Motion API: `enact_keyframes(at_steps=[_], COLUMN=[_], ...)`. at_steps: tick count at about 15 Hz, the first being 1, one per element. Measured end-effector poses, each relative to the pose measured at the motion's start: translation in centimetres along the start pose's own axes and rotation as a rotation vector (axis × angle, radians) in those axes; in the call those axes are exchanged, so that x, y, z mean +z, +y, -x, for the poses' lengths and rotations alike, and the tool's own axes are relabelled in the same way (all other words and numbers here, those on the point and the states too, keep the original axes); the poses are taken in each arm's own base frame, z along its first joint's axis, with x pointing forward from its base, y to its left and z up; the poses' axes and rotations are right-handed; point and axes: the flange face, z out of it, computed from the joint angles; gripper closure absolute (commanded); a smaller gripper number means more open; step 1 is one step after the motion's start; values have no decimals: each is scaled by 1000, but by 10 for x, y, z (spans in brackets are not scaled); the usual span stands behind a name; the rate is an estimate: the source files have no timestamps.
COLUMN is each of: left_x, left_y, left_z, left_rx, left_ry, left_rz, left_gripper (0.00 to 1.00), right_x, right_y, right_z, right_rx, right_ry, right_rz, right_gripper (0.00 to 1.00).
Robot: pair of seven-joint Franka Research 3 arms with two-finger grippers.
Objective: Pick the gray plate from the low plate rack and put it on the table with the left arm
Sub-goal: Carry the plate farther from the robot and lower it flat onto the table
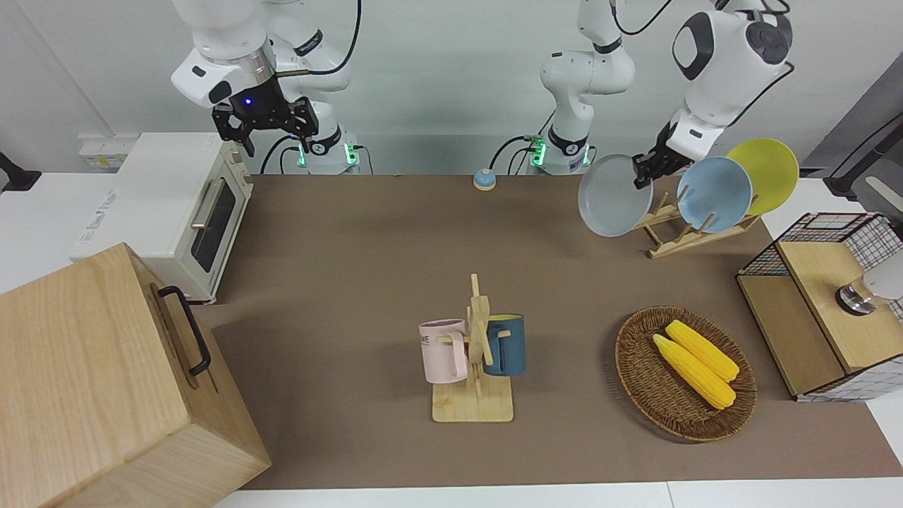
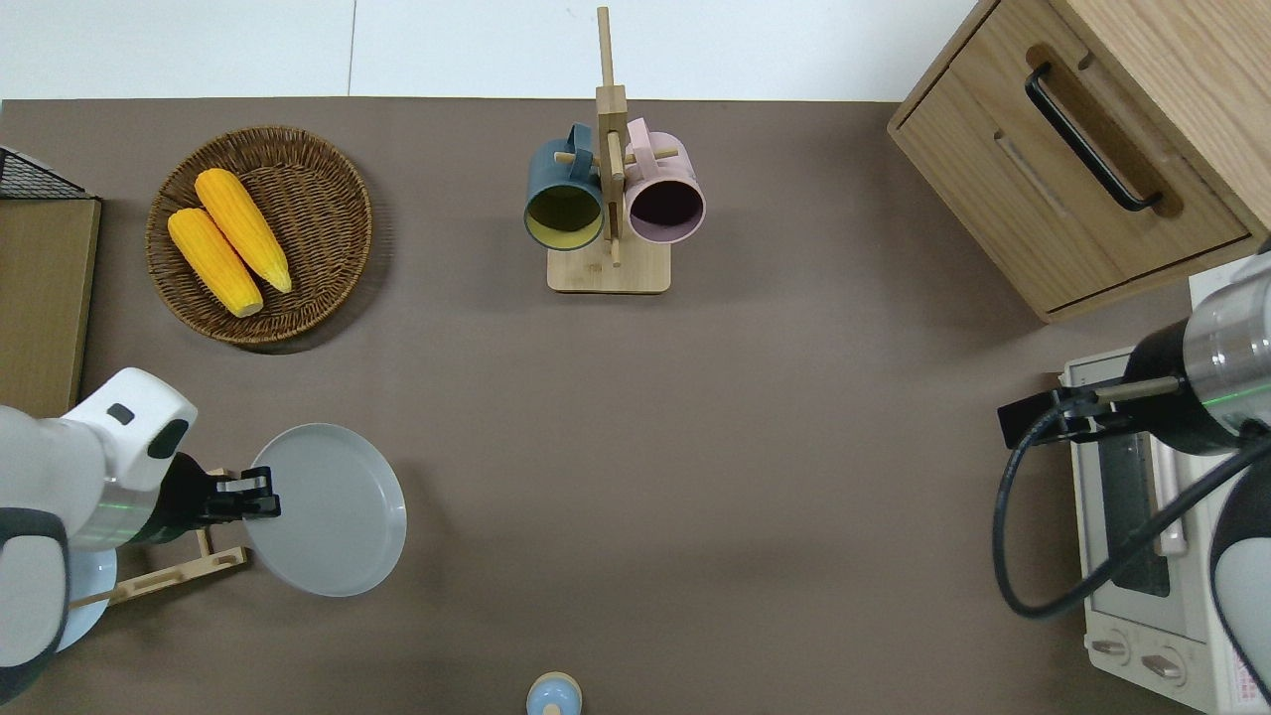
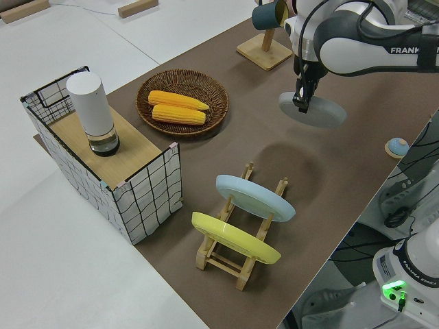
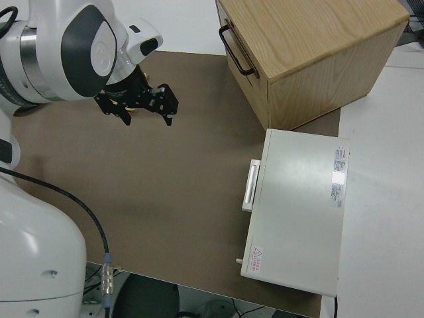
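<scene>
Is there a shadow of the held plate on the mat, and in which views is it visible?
Left side view: a soft dark shadow lies on the mat below the gray plate, so it hangs in the air. Overhead view: only a faint shadow beside the plate.

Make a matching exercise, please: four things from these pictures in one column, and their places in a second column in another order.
Things:
1. gray plate
2. sky-blue plate
3. corn cobs
4. pink mug

Places:
A. in the wicker basket
B. standing in the low plate rack
C. hanging on the wooden mug stand
D. held in the air by the left gripper

Pairs: 1-D, 2-B, 3-A, 4-C
</scene>
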Motion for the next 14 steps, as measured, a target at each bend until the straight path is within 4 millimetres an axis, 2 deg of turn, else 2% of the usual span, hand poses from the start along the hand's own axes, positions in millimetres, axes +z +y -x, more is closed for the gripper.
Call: enact_keyframes(at_steps=[5,6,7,8,10,14], left_x=[68,70,69,69,73,76], left_y=[11,9,9,8,2,-6], left_z=[14,15,16,16,17,17], left_rx=[15,12,9,5,-8,-3], left_ry=[53,56,58,59,53,53], left_rz=[-6,-4,2,5,3,-26], left_gripper=[982,802,495,275,187,164], right_x=[0,0,0,0,0,0], right_y=[0,0,0,0,0,0], right_z=[0,0,0,0,0,0], right_rx=[0,0,0,0,0,0], right_ry=[0,0,0,0,0,0], right_rz=[0,0,0,0,0,0], right_gripper=[11,11,13,13,13,13])
